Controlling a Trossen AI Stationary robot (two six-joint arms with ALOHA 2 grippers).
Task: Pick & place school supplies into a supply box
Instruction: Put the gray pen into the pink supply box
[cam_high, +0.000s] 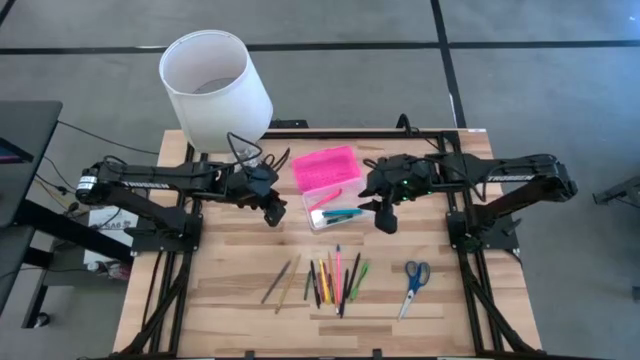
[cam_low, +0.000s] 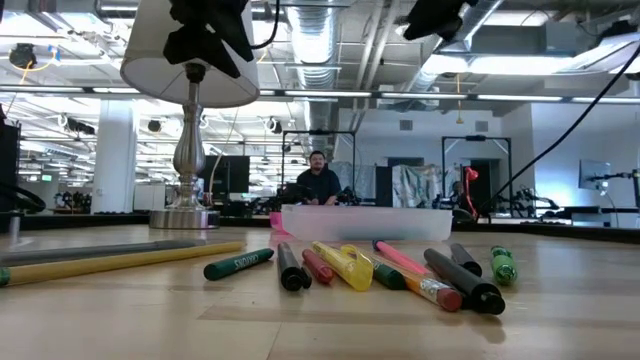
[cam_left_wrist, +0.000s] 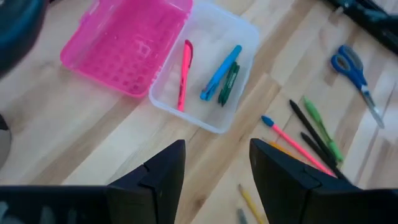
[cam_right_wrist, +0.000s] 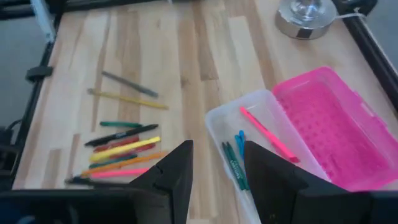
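Observation:
The supply box lies open at the table's far middle, its pink lid (cam_high: 324, 165) flat beside the clear base (cam_high: 332, 208). The base holds a pink pen (cam_left_wrist: 184, 73), a blue marker (cam_left_wrist: 219, 72) and a green marker (cam_left_wrist: 229, 83). Several pens, pencils and markers (cam_high: 335, 275) lie in a loose row on the table's near half. Blue-handled scissors (cam_high: 413, 283) lie to their right. My left gripper (cam_high: 272, 212) is open and empty, above the table left of the base. My right gripper (cam_high: 384, 218) is open and empty, above the table right of the base.
A lamp with a white shade (cam_high: 214, 88) and a metal foot (cam_right_wrist: 305, 17) stands at the table's far left, beside the lid. Two pencils (cam_high: 281, 281) lie apart at the left of the row. A person (cam_low: 318, 180) sits in the room beyond the table.

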